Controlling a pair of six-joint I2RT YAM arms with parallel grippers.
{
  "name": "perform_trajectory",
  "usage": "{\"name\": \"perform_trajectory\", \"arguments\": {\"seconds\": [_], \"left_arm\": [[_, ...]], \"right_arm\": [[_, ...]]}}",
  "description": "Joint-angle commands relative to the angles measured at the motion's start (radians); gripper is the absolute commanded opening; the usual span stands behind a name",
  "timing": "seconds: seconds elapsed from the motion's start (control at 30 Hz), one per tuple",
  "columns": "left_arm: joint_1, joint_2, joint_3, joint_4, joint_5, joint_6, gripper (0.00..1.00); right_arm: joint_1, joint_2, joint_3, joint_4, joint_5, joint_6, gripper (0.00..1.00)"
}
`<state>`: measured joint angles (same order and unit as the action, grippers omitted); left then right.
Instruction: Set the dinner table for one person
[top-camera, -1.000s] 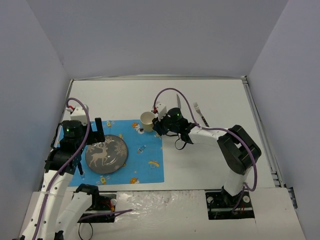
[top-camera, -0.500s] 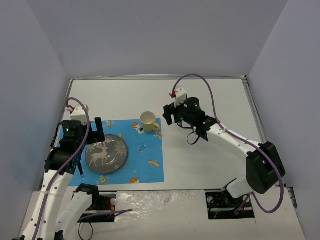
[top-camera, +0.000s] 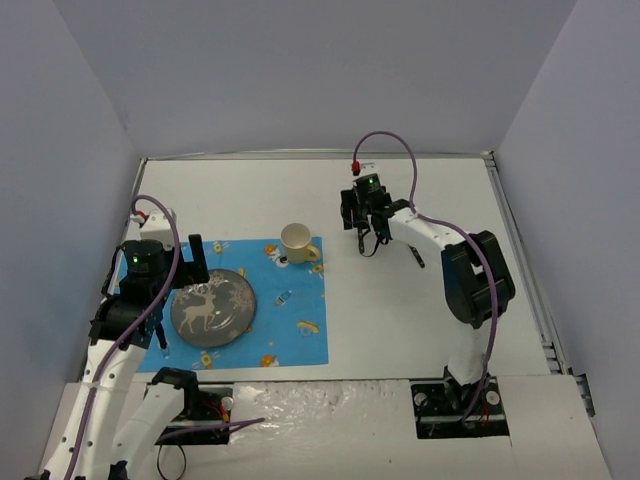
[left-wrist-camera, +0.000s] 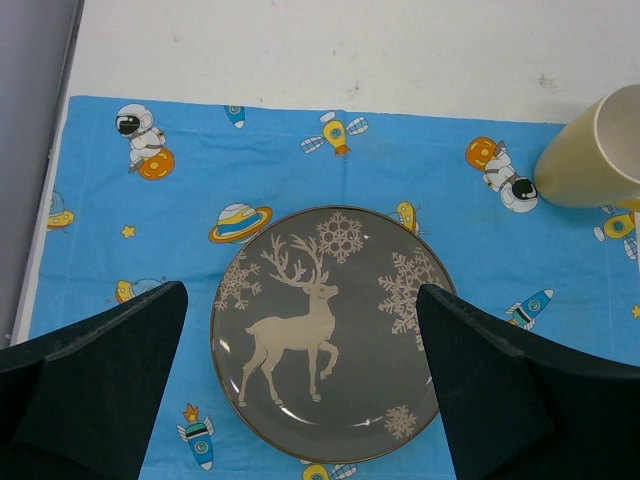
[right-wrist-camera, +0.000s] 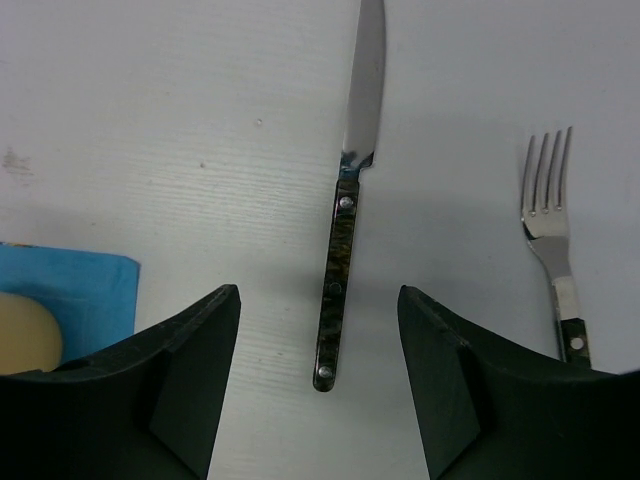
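Note:
The white dinner table (top-camera: 250, 190) bears a blue cartoon-print placemat (top-camera: 290, 335). A grey reindeer plate (top-camera: 212, 310) lies on the mat's left part, and a cream cup (top-camera: 295, 241) stands at its far right corner. My left gripper (top-camera: 178, 298) hovers open and empty over the plate (left-wrist-camera: 330, 335). My right gripper (top-camera: 357, 218) is open above a knife (right-wrist-camera: 340, 290), with the dark handle's end between its fingers (right-wrist-camera: 190, 380) and not touching. A fork (right-wrist-camera: 550, 220) lies parallel to the right of the knife. The gripper hides the knife in the top view.
The fork's handle (top-camera: 414, 252) shows just in front of the right arm. The cup (left-wrist-camera: 590, 150) sits at the mat's corner (right-wrist-camera: 70, 285), left of the knife. Grey walls enclose the table on three sides.
My right gripper has left the cup on the mat's corner and swung right and farther back, over the knife. The left arm has not moved.

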<state>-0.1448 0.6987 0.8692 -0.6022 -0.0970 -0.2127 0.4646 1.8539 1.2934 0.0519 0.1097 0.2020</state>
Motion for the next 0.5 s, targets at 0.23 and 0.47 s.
{"name": "perform_trajectory", "arguments": {"seconds": [0.23, 0.47], "left_arm": [[-0.001, 0.004, 0.011, 0.047, -0.023, 0.002, 0.97], [-0.002, 0.002, 0.010, 0.048, -0.020, 0.002, 0.97]], "right_arm": [[-0.018, 0.189, 0.153, -0.047, 0.057, 0.062, 0.51], [-0.027, 0.270, 0.183, -0.047, 0.072, 0.074, 0.43]]}}
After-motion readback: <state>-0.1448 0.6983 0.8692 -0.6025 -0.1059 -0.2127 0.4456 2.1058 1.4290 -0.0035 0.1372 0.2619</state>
